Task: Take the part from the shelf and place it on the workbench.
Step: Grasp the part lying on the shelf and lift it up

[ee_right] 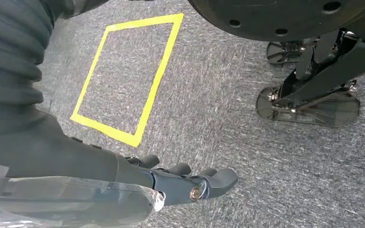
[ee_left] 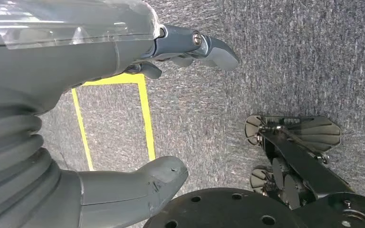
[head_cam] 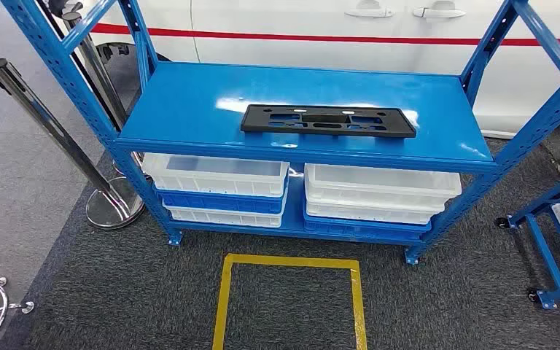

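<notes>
Both hands, left hand (ee_left: 123,118) and right hand (ee_right: 138,185), hang apparently empty, fingers apart; black part (head_cam: 327,121) unlabelled on shelf (head_cam: 189,102).

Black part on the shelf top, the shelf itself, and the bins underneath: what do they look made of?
Black part: looks like moulded plastic, matte black, with cut-out slots; could be coated metal.
Shelf: painted steel, glossy blue, going by the light glare on the deck and the punched holes in the uprights.
Bins: plastic, some translucent white and some blue, stacked with lipped rims.
</notes>
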`<state>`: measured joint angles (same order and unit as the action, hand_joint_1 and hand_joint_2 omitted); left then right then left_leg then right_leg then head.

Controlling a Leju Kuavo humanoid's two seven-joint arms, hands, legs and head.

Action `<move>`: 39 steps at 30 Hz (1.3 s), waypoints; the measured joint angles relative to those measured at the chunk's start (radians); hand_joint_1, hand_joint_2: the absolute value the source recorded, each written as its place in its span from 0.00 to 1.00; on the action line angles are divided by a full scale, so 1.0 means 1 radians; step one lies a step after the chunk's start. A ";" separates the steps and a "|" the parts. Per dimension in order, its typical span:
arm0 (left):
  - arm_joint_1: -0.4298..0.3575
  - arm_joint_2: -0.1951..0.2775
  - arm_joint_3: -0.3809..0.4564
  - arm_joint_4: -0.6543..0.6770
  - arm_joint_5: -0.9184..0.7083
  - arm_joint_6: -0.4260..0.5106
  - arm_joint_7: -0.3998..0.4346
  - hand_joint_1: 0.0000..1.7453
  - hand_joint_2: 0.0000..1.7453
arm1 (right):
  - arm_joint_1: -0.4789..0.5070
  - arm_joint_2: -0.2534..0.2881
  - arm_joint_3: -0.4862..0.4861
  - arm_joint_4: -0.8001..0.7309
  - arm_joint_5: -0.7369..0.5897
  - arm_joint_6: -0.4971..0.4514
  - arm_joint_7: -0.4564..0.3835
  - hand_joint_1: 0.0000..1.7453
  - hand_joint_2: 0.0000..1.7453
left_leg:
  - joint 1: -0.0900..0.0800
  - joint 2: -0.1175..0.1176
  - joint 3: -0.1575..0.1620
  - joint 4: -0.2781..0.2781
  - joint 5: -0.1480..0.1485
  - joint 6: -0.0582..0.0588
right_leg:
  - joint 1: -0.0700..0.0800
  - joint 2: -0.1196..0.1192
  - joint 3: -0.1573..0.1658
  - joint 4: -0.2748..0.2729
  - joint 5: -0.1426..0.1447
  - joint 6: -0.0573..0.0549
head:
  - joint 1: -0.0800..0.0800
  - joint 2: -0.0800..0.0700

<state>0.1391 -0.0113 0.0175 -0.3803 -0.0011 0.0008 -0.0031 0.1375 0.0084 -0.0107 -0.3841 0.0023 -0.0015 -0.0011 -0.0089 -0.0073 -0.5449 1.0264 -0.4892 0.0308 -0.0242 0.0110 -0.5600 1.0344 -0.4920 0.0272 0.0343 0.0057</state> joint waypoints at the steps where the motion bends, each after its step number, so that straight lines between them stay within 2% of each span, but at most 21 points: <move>1: -0.002 0.000 0.000 -0.002 0.000 0.000 0.000 0.00 1.00 | 0.004 0.000 0.000 0.001 0.000 0.000 0.000 0.00 1.00 | -0.001 0.000 0.000 0.001 0.000 0.000 | -0.001 0.001 0.000 -0.001 0.000 0.000 | 0.000 0.000; 8: -0.078 0.003 0.000 -0.115 0.000 0.000 0.000 0.00 1.00 | 0.082 0.000 0.000 0.092 0.000 0.000 0.002 0.00 1.00 | -0.005 -0.001 -0.003 0.005 -0.002 0.005 | -0.006 0.000 0.003 -0.003 0.003 0.008 | 0.000 0.000; 11: -0.128 0.005 0.000 -0.181 0.000 0.000 -0.001 0.00 1.00 | 0.137 -0.001 0.000 0.151 0.000 0.000 0.003 0.00 1.00 | 0.001 -0.001 0.000 -0.010 0.005 0.018 | -0.006 0.000 0.003 0.005 -0.003 0.015 | 0.000 0.000; 13: -0.153 0.005 0.000 -0.217 0.000 0.000 -0.002 0.00 1.00 | 0.162 -0.002 0.000 0.184 0.000 0.000 0.003 0.00 1.00 | 0.008 -0.004 0.006 -0.021 0.014 0.026 | -0.003 -0.002 -0.025 0.070 -0.050 0.015 | 0.001 0.000; 15: -0.167 0.005 0.000 -0.241 0.000 0.000 -0.003 0.00 1.00 | 0.176 -0.004 0.000 0.209 0.000 0.000 0.004 0.00 1.00 | 0.007 -0.006 0.003 -0.022 0.016 0.028 | -0.001 -0.003 -0.085 0.193 -0.118 0.016 | 0.002 0.000; 16: -0.169 0.005 0.000 -0.248 0.000 0.001 -0.003 0.00 1.00 | 0.180 -0.005 0.000 0.218 0.000 0.000 0.004 0.00 1.00 | 0.006 -0.008 0.001 -0.021 0.016 0.028 | -0.001 -0.004 -0.108 0.242 -0.134 0.016 | 0.002 0.000; 17: -0.167 0.005 0.000 -0.252 0.000 0.001 -0.002 0.00 1.00 | 0.180 -0.006 0.000 0.223 0.000 0.000 0.004 0.00 1.00 | 0.005 -0.009 0.000 -0.020 0.015 0.028 | -0.001 -0.004 -0.115 0.260 -0.132 0.016 | 0.001 0.000; 18: -0.163 0.005 0.000 -0.253 0.000 0.001 -0.002 0.00 1.00 | 0.178 -0.006 0.000 0.223 0.000 0.000 0.004 0.00 1.00 | 0.005 -0.012 0.000 -0.019 0.015 0.027 | -0.001 -0.005 -0.103 0.239 -0.111 0.015 | 0.002 0.000; 20: -0.141 0.005 0.000 -0.243 0.000 0.001 0.000 0.00 1.00 | 0.159 -0.007 0.000 0.207 0.000 0.000 0.004 0.00 1.00 | 0.007 -0.017 0.001 -0.015 0.013 0.022 | -0.001 -0.006 -0.034 0.112 -0.049 0.008 | 0.002 0.000; 22: -0.103 0.003 -0.001 -0.205 0.000 0.000 0.002 0.00 1.00 | 0.121 -0.008 0.000 0.166 0.000 0.000 0.003 0.00 1.00 | 0.004 -0.017 -0.001 -0.011 0.009 0.010 | 0.005 -0.006 0.018 0.012 -0.016 -0.001 | 0.001 0.000; 25: -0.025 0.003 -0.002 -0.112 0.000 0.000 0.004 0.00 1.00 | 0.042 -0.006 0.001 0.071 0.000 0.000 0.001 0.00 1.00 | 0.003 -0.011 -0.001 -0.013 0.007 -0.008 | 0.009 0.000 0.024 -0.006 -0.009 -0.016 | 0.001 0.000; 27: 0.036 0.003 -0.003 -0.040 0.000 0.000 0.005 0.00 1.00 | -0.018 -0.004 0.001 -0.006 0.000 0.001 0.000 0.00 1.00 | 0.005 -0.007 -0.005 0.010 -0.015 -0.019 | 0.004 0.005 0.025 -0.013 -0.003 -0.027 | 0.001 0.000; 28: 0.066 0.002 -0.003 -0.003 0.000 0.000 0.006 0.00 1.00 | -0.047 -0.003 0.001 -0.044 0.000 0.001 0.000 0.00 1.00 | 0.007 -0.005 -0.021 0.050 -0.042 -0.024 | 0.002 0.007 0.025 -0.016 -0.001 -0.033 | 0.001 0.000; 30: 0.117 0.003 -0.004 0.065 0.000 0.000 0.006 0.00 1.00 | -0.097 -0.003 0.001 -0.113 0.000 0.001 -0.001 0.00 1.00 | 0.012 -0.004 -0.082 0.181 -0.109 -0.035 | 0.001 0.012 0.021 -0.015 0.000 -0.037 | 0.000 0.000; 31: 0.137 0.004 -0.004 0.092 0.000 0.000 0.006 0.00 1.00 | -0.116 -0.004 0.001 -0.139 0.000 0.000 -0.001 0.00 1.00 | 0.014 -0.003 -0.113 0.244 -0.131 -0.039 | 0.001 0.014 0.019 -0.014 0.000 -0.037 | 0.000 0.000; 32: 0.152 0.006 -0.004 0.113 0.000 0.000 0.006 0.00 1.00 | -0.129 -0.004 0.001 -0.159 0.000 0.000 -0.001 0.00 1.00 | 0.016 -0.003 -0.130 0.277 -0.136 -0.041 | 0.001 0.015 0.017 -0.013 0.000 -0.037 | 0.000 0.000; 33: 0.162 0.007 -0.004 0.127 0.000 0.001 0.006 0.00 1.00 | -0.137 -0.005 0.001 -0.172 0.000 0.000 -0.001 0.00 1.00 | 0.017 -0.002 -0.128 0.271 -0.121 -0.043 | 0.001 0.015 0.017 -0.012 0.000 -0.037 | 0.000 0.000; 34: 0.163 0.008 -0.004 0.133 0.000 0.001 0.006 0.00 1.00 | -0.137 -0.005 0.001 -0.178 0.000 0.000 -0.001 0.00 1.00 | 0.019 -0.001 -0.107 0.225 -0.090 -0.043 | 0.000 0.014 0.018 -0.011 -0.001 -0.035 | 0.000 0.000; 36: 0.153 0.009 -0.002 0.137 -0.003 0.001 0.003 0.00 1.00 | -0.133 -0.005 -0.002 -0.179 0.002 0.001 0.000 0.00 1.00 | 0.020 0.002 -0.035 0.080 -0.025 -0.040 | 0.000 0.004 0.022 -0.009 -0.004 -0.030 | 0.000 0.000; 37: 0.144 0.009 0.003 0.140 -0.008 0.001 0.000 0.00 1.00 | -0.130 -0.005 -0.007 -0.180 0.006 0.001 -0.001 0.00 1.00 | 0.019 0.003 -0.010 0.027 -0.007 -0.035 | 0.001 0.000 0.023 -0.008 -0.006 -0.025 | 0.001 0.000; 39: 0.135 0.007 0.020 0.152 -0.029 0.000 -0.006 0.00 1.00 | -0.133 -0.004 -0.027 -0.187 0.021 0.003 -0.007 0.00 1.00 | 0.015 0.005 0.003 -0.009 -0.002 -0.024 | 0.004 0.002 0.023 -0.008 -0.006 -0.013 | 0.001 0.000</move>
<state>0.2745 -0.0041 0.0373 -0.2282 -0.0297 0.0012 -0.0087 0.0046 0.0044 -0.0378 -0.5712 0.0237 0.0019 -0.0082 0.0058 -0.0021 -0.5417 1.0176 -0.4916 0.0071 -0.0205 0.0133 -0.5372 1.0263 -0.4982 0.0137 0.0354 0.0057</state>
